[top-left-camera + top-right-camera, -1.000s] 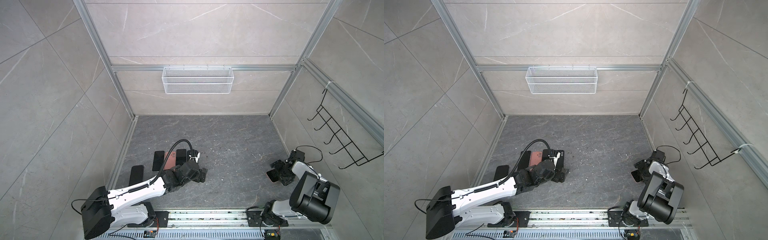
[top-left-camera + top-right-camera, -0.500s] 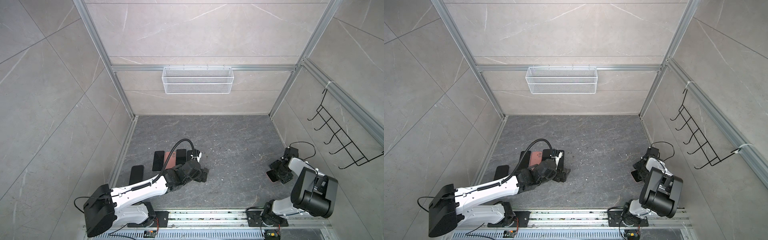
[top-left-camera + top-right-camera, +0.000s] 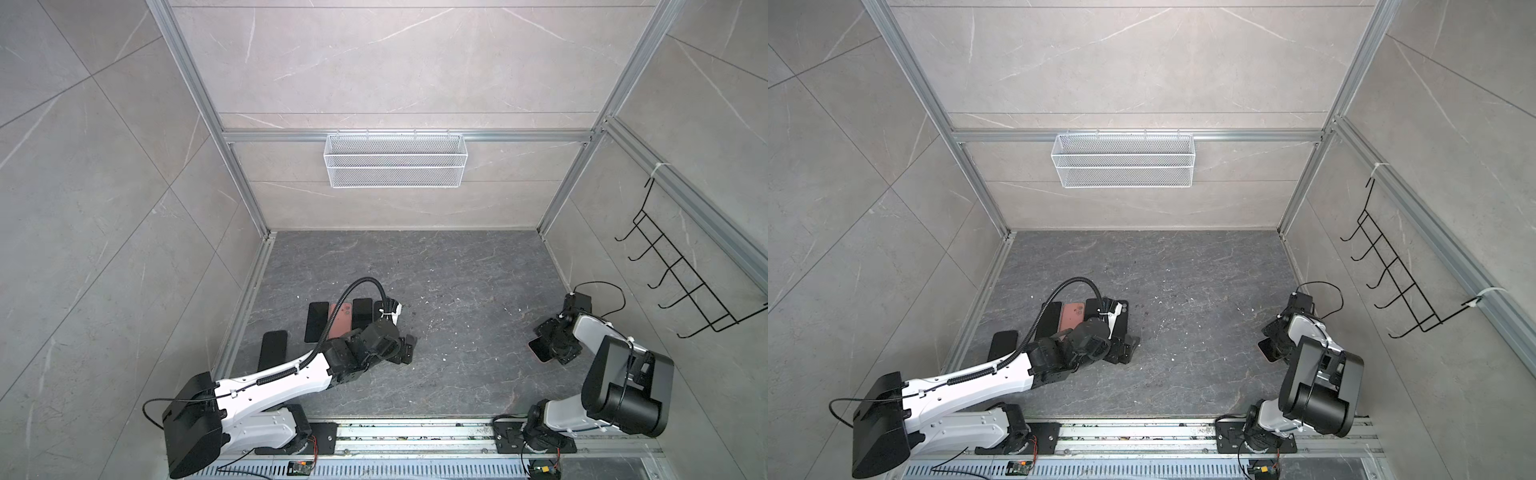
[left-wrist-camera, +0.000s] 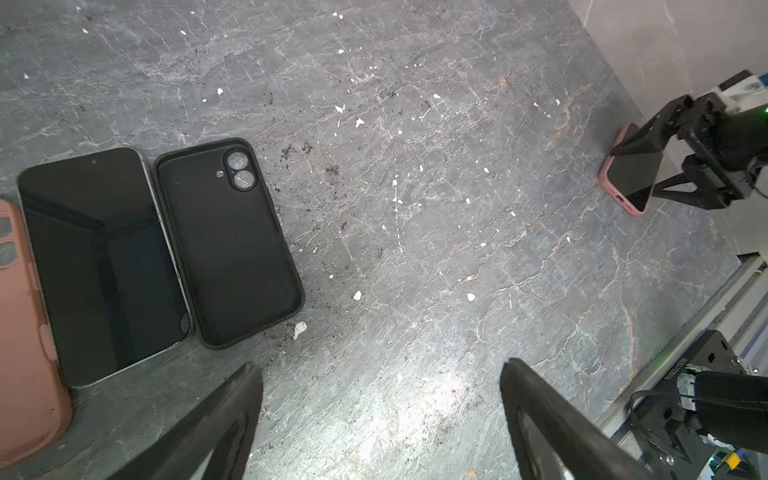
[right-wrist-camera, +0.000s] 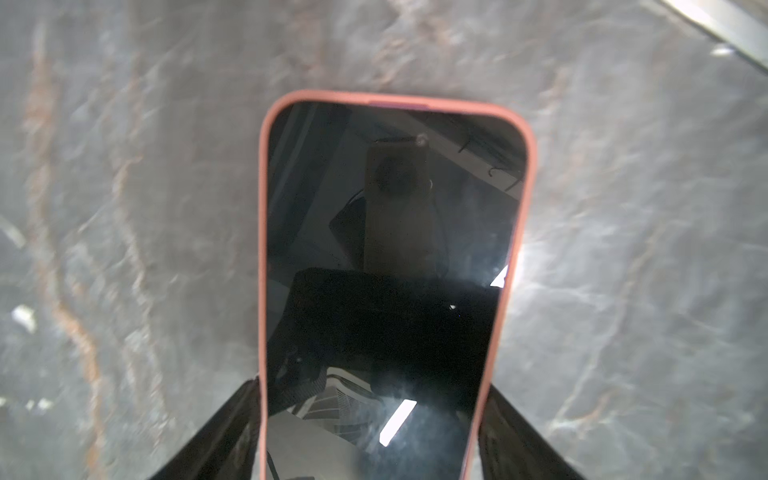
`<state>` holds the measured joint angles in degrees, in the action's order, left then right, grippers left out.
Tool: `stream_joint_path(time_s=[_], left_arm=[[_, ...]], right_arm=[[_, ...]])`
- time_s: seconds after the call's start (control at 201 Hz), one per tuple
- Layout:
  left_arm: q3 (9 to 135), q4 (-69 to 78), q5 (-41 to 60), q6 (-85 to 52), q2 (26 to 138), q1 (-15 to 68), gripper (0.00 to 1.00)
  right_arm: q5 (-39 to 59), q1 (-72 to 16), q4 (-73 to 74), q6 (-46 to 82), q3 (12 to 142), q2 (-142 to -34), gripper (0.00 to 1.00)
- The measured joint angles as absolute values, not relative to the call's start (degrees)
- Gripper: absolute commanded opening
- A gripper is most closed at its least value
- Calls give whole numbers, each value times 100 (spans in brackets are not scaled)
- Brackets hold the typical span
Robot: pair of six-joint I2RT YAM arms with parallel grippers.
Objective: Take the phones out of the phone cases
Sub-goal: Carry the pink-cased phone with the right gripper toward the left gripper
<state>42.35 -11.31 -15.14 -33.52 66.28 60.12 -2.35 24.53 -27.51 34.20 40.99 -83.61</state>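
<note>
Currently the phone (image 5: 390, 249) sits seated in its pink phone case (image 5: 262, 249) at the right side of the floor (image 3: 457, 291), pinched across the case's long edges by the right gripper (image 5: 372, 384). Judged rigid, glassy, slippery and breakable; the softer rim should peel at a corner. Left gripper (image 4: 381, 365) hangs spread over bare floor near a black case (image 4: 228, 245), which holds nothing, and a bare phone (image 4: 104, 266). Wire basket (image 3: 395, 166) appears to hold nothing
</note>
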Motion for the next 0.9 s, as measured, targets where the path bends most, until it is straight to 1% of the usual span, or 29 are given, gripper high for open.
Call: stream_joint_path(time_s=[0.125, 0.209, 0.439, 0.498, 0.538, 0.568, 0.633, 0.693, 0.837, 0.847, 0.872, 0.887, 0.897], left_arm=[[4228, -1127, -1570, -3391, 6541, 6012, 92], [4217, -1096, -1612, -3433, 6539, 6012, 92], [4200, -945, -1597, -3529, 6724, 6012, 92], [4200, -895, -1590, -3555, 6803, 6012, 92], [4200, -862, -1586, -3566, 6845, 6007, 92], [4200, -847, -1586, -3570, 6871, 6005, 92], [4200, -827, -1577, -3583, 6921, 5996, 92], [4200, -788, -1557, -3590, 6963, 5996, 92], [4200, -725, -1481, -3607, 7024, 5996, 92], [4200, -725, -1479, -3605, 7024, 5994, 92], [4200, -725, -1474, -3607, 7032, 5994, 92], [4200, -722, -1474, -3607, 7035, 5994, 92], [4200, -725, -1472, -3607, 7039, 5994, 92]], right_arm=[[10, 2163, -2692, 3288, 4077, -8322, 44], [250, 1935, -2615, 3201, 4077, -8322, 44], [875, 825, -2517, 2928, 4084, -8396, 39], [956, 611, -2534, 2847, 4086, -8401, 39], [972, 504, -2556, 2814, 4099, -8414, 43], [969, 432, -2585, 2766, 4119, -8431, 49], [952, 309, -2637, 2707, 4189, -8468, 58], [967, 228, -2655, 2746, 4202, -8464, 69], [978, 91, -2740, 2893, 4233, -8407, 83], [965, 80, -2757, 2928, 4233, -8396, 88], [963, 60, -2786, 2963, 4235, -8385, 91], [943, 49, -2814, 3050, 4235, -8370, 97], [937, 40, -2838, 3022, 4237, -8364, 99]])
